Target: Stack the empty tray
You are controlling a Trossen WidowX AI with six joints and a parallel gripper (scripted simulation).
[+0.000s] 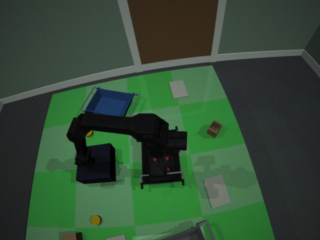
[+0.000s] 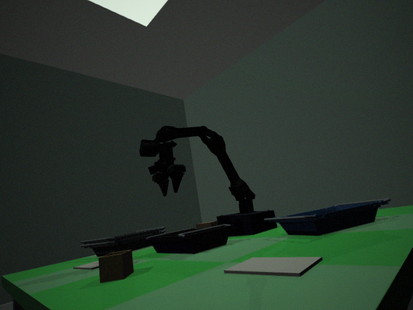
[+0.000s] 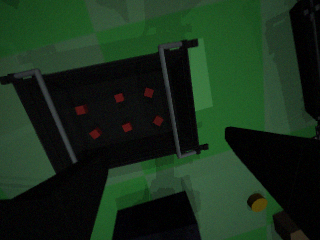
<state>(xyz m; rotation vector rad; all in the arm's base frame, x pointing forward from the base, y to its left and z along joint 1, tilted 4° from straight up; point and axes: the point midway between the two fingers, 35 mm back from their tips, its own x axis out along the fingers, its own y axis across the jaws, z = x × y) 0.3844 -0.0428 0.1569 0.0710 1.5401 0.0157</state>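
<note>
The loaded black tray (image 1: 162, 181) (image 2: 200, 243) (image 3: 187, 100) holds several red blocks (image 1: 165, 159) (image 3: 119, 98). In the wrist view its left bar (image 3: 57, 120) and right bar (image 3: 170, 100) both lie inward of the ends, across the top. My gripper (image 2: 170, 193) (image 3: 168, 142) is open and empty, pointing down, well above this tray. The arm hides part of the tray in the top view. A blue tray (image 1: 111, 105) (image 2: 300, 227) is empty, with its bars out over its ends. A grey tray (image 1: 187, 235) is cut off by the frame; its load is unclear.
The robot base (image 1: 95, 165) (image 2: 246, 221) (image 3: 155, 220) stands near the loaded tray. Also there are a small open brown box (image 1: 214, 128) (image 2: 115, 267), pale flat plates (image 1: 178, 89) (image 1: 217, 191) (image 2: 273, 265), yellow discs (image 1: 96, 220) (image 3: 257, 202) and a brown block (image 1: 69, 236).
</note>
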